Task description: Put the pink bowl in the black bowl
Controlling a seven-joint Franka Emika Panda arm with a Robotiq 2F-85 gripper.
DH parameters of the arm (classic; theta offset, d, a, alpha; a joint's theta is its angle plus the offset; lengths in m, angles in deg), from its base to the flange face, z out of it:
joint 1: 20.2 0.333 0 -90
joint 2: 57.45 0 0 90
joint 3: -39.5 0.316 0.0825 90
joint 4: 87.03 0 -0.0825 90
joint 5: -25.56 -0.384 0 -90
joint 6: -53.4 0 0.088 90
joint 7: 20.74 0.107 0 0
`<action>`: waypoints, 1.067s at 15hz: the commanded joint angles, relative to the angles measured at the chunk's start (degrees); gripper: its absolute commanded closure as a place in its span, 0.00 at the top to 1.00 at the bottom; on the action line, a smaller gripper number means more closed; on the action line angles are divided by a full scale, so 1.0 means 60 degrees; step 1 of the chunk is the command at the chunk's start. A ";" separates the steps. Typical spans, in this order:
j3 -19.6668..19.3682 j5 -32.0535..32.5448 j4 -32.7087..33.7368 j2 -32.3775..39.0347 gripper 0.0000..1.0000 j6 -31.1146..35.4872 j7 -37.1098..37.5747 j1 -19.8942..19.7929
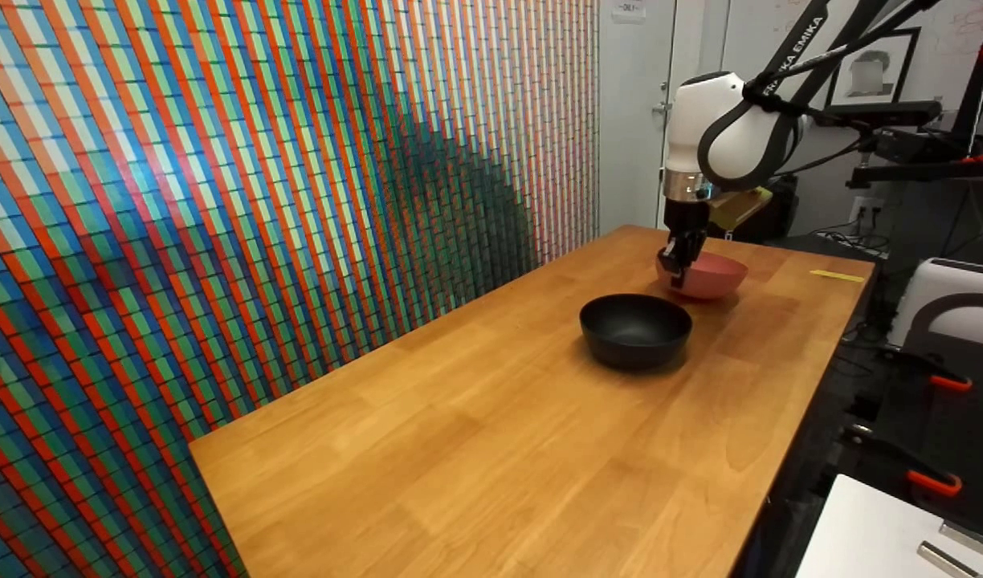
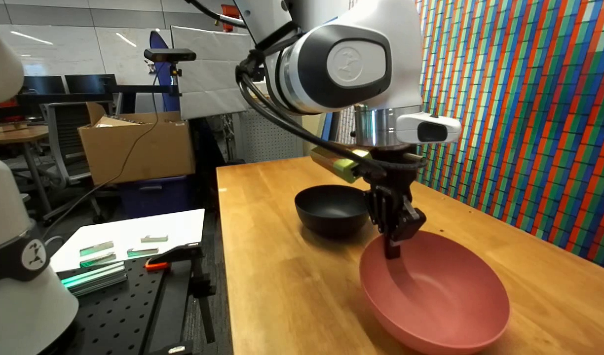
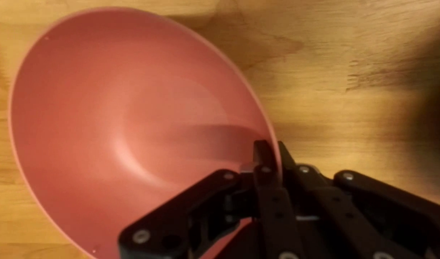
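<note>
The pink bowl (image 1: 712, 277) is at the far end of the table in an exterior view and in the right foreground in an exterior view (image 2: 445, 296). In the wrist view the pink bowl (image 3: 97, 108) fills the left half. My gripper (image 3: 274, 153) is shut on its rim, one finger inside and one outside. The gripper also shows at the rim in both exterior views (image 1: 676, 273) (image 2: 392, 246). I cannot tell whether the bowl touches the table. The black bowl (image 1: 636, 337) stands upright on the table close to the pink bowl, also in an exterior view (image 2: 331, 212).
The wooden table (image 1: 459, 449) runs along a wall of coloured tiles (image 1: 259, 201). A yellow strip (image 1: 837, 275) lies near the table's far edge. A cardboard box (image 2: 136, 148) and a white board (image 2: 134, 234) stand off the table.
</note>
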State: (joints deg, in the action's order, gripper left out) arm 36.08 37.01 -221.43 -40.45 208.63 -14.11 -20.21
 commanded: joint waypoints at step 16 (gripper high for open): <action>0.2331 -0.2273 -0.1120 -0.2805 0.05 -0.0168 -0.2715 0.1029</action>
State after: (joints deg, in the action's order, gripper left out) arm 49.55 26.39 -226.00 -53.22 208.50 -26.46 -15.13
